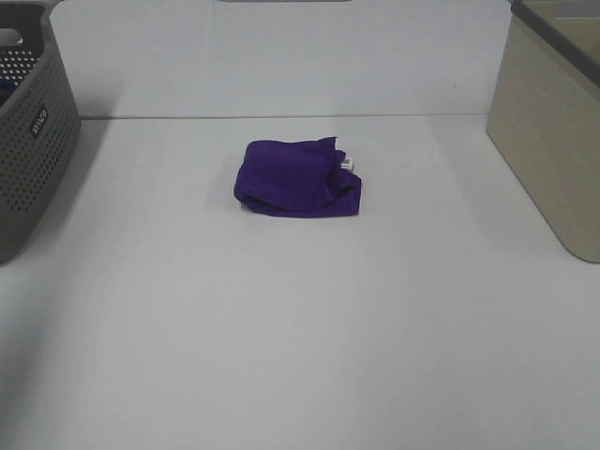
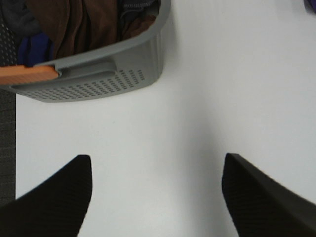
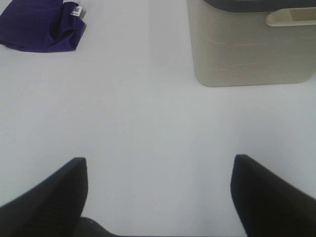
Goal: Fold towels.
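Observation:
A deep purple towel lies bunched and roughly folded in the middle of the white table, its small white tag on the right edge. It also shows in the right wrist view as the towel with its tag. Neither arm appears in the high view. My left gripper hangs open over bare table beside the grey basket. My right gripper hangs open over bare table, well apart from the towel, with nothing between its fingers.
A grey perforated basket stands at the left edge, holding brown and dark cloths. A beige basket stands at the right edge, also seen as the beige basket. The table's far edge runs behind the towel.

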You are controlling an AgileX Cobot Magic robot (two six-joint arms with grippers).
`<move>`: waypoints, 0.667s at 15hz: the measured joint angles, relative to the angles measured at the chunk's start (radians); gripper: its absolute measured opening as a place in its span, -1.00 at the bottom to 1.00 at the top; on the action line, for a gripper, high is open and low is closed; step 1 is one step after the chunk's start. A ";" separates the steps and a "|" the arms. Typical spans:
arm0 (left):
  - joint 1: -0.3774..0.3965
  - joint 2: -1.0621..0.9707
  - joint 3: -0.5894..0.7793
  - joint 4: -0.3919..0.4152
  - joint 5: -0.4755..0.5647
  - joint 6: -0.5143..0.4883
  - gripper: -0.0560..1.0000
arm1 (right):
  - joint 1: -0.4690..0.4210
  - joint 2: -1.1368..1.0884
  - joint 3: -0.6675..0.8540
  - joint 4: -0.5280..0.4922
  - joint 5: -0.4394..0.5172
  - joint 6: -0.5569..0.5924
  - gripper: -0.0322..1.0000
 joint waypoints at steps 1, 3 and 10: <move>0.000 -0.091 0.072 0.000 -0.010 0.000 0.39 | 0.000 -0.052 0.038 -0.001 -0.010 0.000 0.58; 0.000 -0.269 0.188 0.000 -0.021 0.000 0.39 | 0.000 -0.154 0.107 -0.002 -0.013 -0.016 0.58; 0.000 -0.733 0.427 -0.007 -0.021 0.001 0.39 | 0.000 -0.343 0.253 -0.012 -0.053 -0.081 0.58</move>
